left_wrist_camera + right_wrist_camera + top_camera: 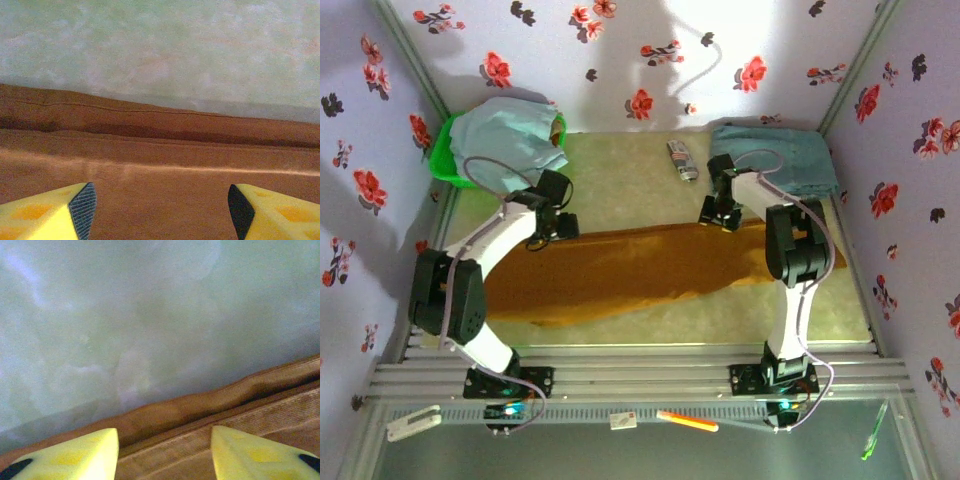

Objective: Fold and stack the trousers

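The ochre-brown trousers (630,272) lie folded lengthwise in a long band across the table, from lower left to right. My left gripper (557,226) hovers over their far edge near the left end; its yellow fingers (55,215) stand wide apart above the brown cloth (160,165), holding nothing. My right gripper (720,214) sits at the far edge near the right end. There its fingers (75,452) are spread over the trouser hem (210,415), and nothing is between them.
A green basket (448,155) with pale blue cloth (510,140) stands at the back left. Folded blue-grey jeans (775,160) lie at the back right. A printed container (682,160) rests between them on the pale tabletop (620,165). Flowered walls close in three sides.
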